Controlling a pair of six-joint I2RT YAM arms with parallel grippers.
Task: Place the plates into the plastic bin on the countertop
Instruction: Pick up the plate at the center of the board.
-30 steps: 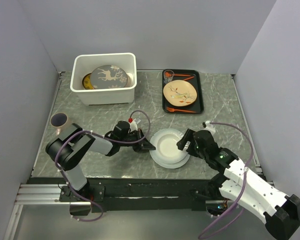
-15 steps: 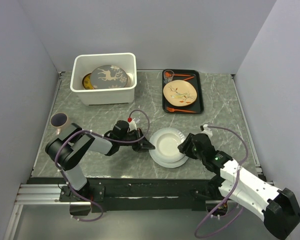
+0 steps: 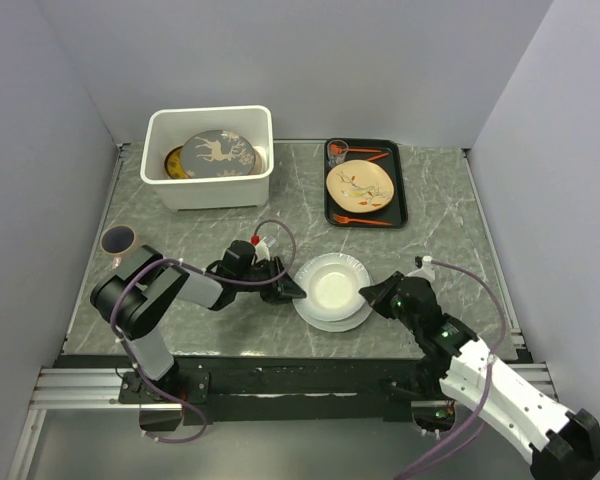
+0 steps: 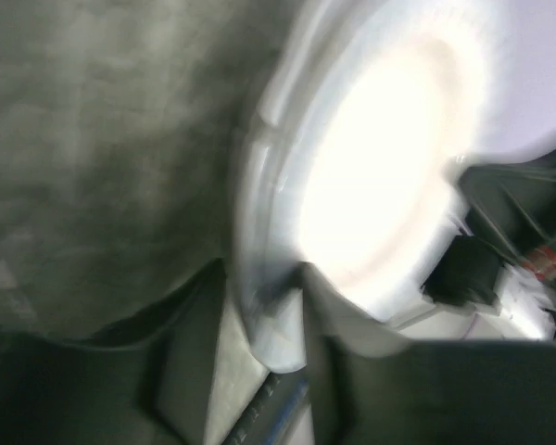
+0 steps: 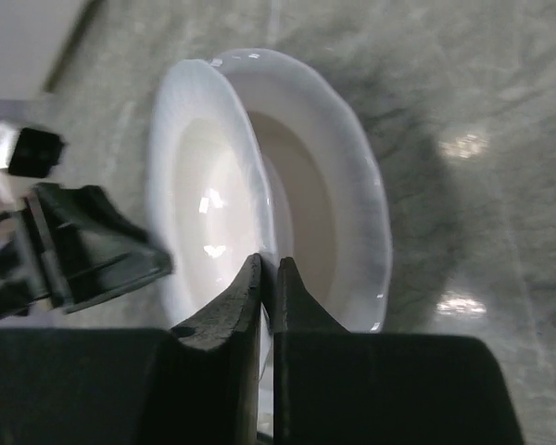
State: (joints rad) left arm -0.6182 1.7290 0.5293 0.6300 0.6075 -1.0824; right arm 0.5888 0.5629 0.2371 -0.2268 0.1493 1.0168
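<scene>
We are looking down on a grey marble-look countertop (image 3: 440,230) with thin white veins. Plain pale walls (image 3: 280,60) are closing it in at the back and on both sides, and a metal rail (image 3: 80,385) is running along the near edge by the arm bases.

The white plastic bin (image 3: 220,190) is sitting at the back left of the surface. Inside it a dark deer plate (image 3: 218,150) is leaning over a gold-patterned plate (image 3: 175,160), which is peeking out on the left. To the right of the bin, well apart from it, a black tray (image 3: 398,190) is carrying a peach plate (image 3: 359,184) and orange cutlery (image 3: 365,220). A cup (image 3: 118,240) is standing near the left edge.

Near the front centre we are seeing two white plates. The lower white plate (image 3: 325,322) is lying flat on the marble. The upper white plate (image 3: 332,283) is tilting above it, with its right side raised.

The right gripper (image 3: 365,293) is pinching the right rim of the upper white plate (image 5: 213,185). In the right wrist view its fingers (image 5: 232,301) are pressing together on the thin edge, and the lower white plate (image 5: 352,195) is showing behind.

The left gripper (image 3: 292,290) is sitting at the plates' left edge. In the blurred left wrist view its fingers (image 4: 195,352) are standing a little apart with a plate rim between them. We cannot tell whether the pads are touching that rim.
</scene>
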